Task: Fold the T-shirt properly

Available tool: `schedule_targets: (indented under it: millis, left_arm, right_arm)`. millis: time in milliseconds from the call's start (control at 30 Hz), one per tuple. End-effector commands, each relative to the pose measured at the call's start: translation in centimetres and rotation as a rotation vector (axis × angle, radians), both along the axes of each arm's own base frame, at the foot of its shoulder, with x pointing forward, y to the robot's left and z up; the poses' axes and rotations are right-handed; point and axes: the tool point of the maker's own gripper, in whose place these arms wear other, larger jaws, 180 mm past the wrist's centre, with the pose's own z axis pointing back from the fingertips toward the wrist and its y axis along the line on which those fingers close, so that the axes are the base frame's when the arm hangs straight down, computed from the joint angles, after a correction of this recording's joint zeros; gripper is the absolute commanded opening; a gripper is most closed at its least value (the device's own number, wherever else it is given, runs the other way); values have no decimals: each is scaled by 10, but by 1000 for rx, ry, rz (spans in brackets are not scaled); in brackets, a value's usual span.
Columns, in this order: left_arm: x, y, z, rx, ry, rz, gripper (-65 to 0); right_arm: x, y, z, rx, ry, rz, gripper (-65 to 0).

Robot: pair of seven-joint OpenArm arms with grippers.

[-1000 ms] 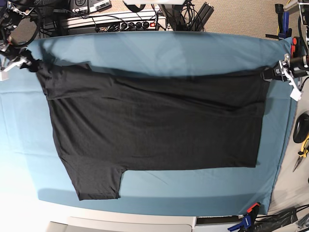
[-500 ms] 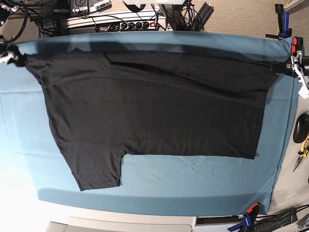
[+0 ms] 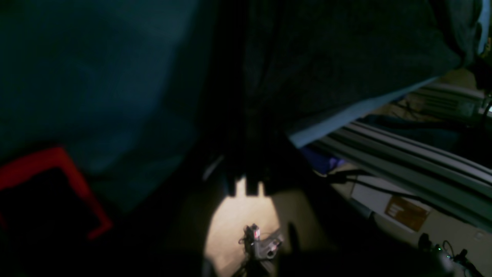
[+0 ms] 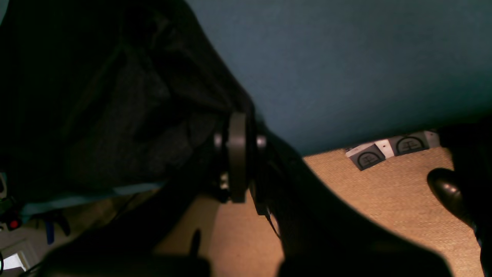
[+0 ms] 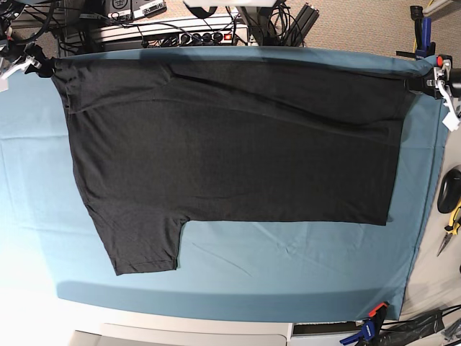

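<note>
The black T-shirt (image 5: 230, 144) lies spread over the teal table cloth (image 5: 288, 267), print not showing, one short sleeve pointing to the near left. Its far edge is pulled taut to the back of the table. My left gripper (image 5: 426, 81) at the far right corner is shut on the shirt's corner. My right gripper (image 5: 42, 68) at the far left corner is shut on the other corner. In the right wrist view dark T-shirt fabric (image 4: 115, 115) bunches at the shut right gripper (image 4: 237, 130). The left wrist view is dark, with T-shirt cloth (image 3: 326, 57) above the left gripper (image 3: 246, 181).
Cables, power strips and equipment (image 5: 173, 29) sit just behind the table's far edge. Clamps (image 5: 371, 321) hold the cloth at the near right corner and another clamp (image 5: 425, 36) at the far right. Tools (image 5: 452, 216) lie off the right edge.
Both grippers have carried the shirt's far edge further back and outward. The folded-over upper flap has opened out, and the shirt's far edge is still held up off the table.
</note>
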Motion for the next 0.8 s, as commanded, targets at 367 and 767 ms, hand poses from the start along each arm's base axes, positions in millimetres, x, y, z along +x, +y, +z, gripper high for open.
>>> schedule_targets:
  millis: [367, 767]
  left_arm:
    - [1, 12, 8, 41, -11, -39, -414]
    - [34, 36, 49, 88, -177, 24, -394]
  right_arm:
    - [5, -11, 12, -66, -25, 33, -483]
    - [16, -14, 41, -105, -165, 25, -382]
